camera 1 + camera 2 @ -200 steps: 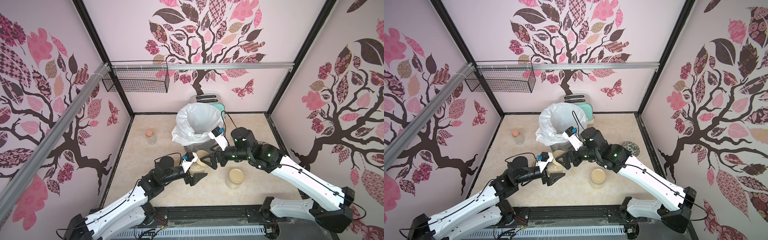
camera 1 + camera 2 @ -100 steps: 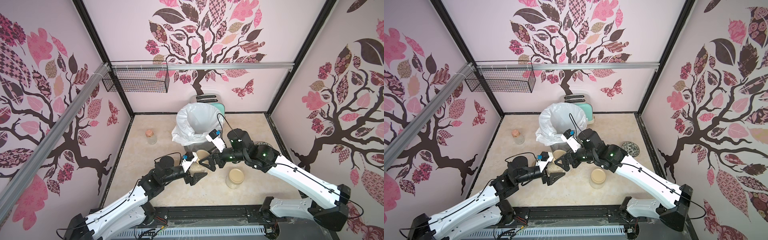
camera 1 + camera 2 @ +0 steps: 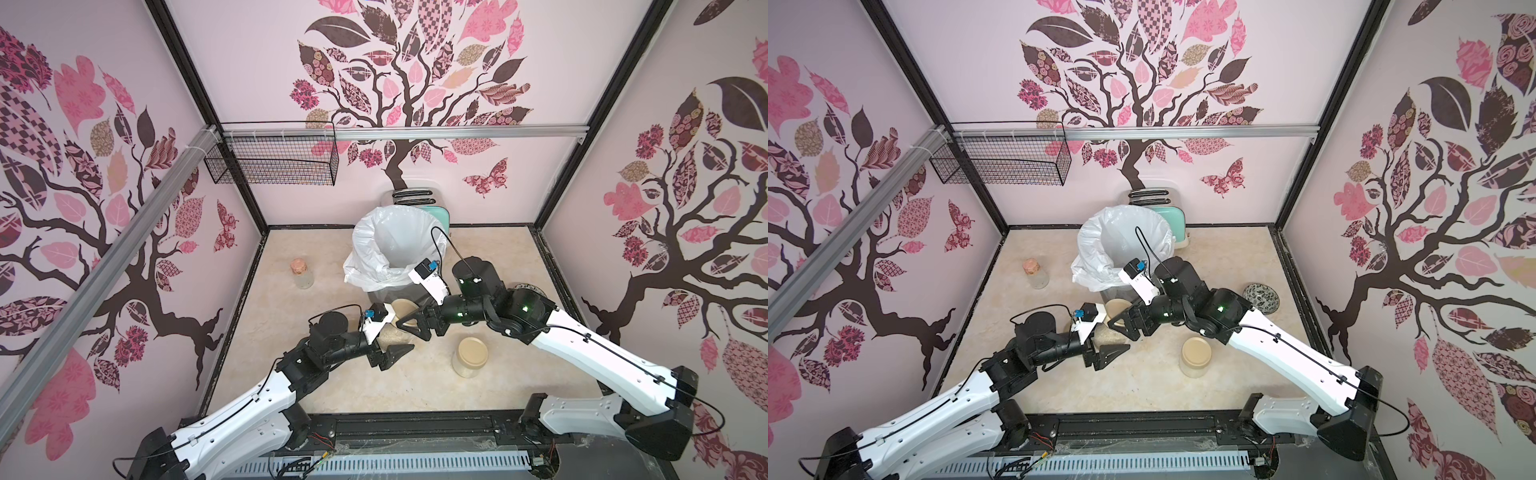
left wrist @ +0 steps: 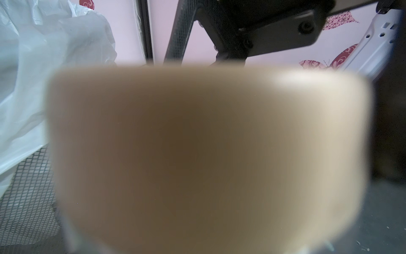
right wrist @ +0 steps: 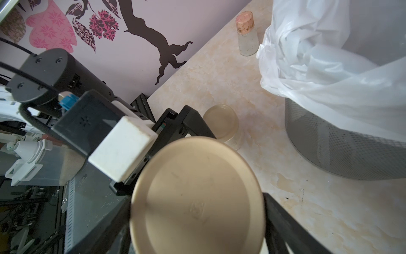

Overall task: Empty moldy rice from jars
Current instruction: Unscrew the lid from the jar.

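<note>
Slightly lower versus a second back: right gripper (image 3: 409,330), now down over lid (image 5: 197,198) of held jar (image 4: 197,154), jaws drawn in a bit from widest. Same pose for left gripper (image 3: 397,337).

Pale mass of moldy rice (image 3: 464,370) behind glass of third jar (image 3: 471,353): lidded, upright, lower right of centre in both top views, apart from both grippers.

Held jar at centre of both top views, mostly hidden under the grippers. Blurred beige blob filling left wrist view, lid versus contents hard to split. Left fingers either side of jar body, clamped on it. On table (image 3: 415,386) or lifted, cannot tell.

Right jaws still wide, astride lid. One dark finger (image 5: 283,228) right at rim, mate at opposite rim. Squeezing or just touching, cannot tell.

Second jar (image 5: 222,123), upright, just past left gripper in right wrist view, near foot of mesh bin (image 5: 340,149), small gap between. Loose white liner (image 3: 390,241) draped over bin rim. Cork-stoppered flask (image 3: 301,274) left of bin, well apart. Dark patterned bowl (image 3: 1261,298) right of right arm, near right wall. Black wire basket (image 3: 274,160) on rail, upper left.
</note>
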Controlling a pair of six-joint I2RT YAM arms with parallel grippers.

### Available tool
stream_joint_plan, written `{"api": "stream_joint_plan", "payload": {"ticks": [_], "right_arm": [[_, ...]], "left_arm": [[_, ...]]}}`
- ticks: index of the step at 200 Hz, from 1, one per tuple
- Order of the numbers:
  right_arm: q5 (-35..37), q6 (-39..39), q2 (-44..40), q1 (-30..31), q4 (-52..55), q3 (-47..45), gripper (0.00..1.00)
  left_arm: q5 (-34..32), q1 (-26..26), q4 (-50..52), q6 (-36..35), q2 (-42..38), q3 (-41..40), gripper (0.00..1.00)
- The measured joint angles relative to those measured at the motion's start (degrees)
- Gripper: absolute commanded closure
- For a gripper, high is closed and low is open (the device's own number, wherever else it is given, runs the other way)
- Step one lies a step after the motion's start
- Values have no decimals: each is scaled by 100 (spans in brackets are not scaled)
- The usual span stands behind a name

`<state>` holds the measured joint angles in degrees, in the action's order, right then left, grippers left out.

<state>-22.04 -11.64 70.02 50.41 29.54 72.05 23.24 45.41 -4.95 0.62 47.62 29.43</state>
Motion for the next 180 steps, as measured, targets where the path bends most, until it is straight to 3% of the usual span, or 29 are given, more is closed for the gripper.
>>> {"api": "stream_joint_plan", "payload": {"ticks": [44, 69, 104, 180], "right_arm": [[-551, 833, -133, -155, -448, -437, 34], [-1290, 1279, -131, -472, -728, -651, 38], [-2282, 1825, -83, -833, -1064, -833, 37], [-3062, 3141, 323, -990, -702, -492, 36]], "left_arm": [[98, -4, 76, -13, -22, -68, 50], [149, -4, 131, -11, -44, -76, 50], [240, -7, 57, 17, -63, -76, 49], [448, -76, 72, -70, -85, -76, 50]]}}
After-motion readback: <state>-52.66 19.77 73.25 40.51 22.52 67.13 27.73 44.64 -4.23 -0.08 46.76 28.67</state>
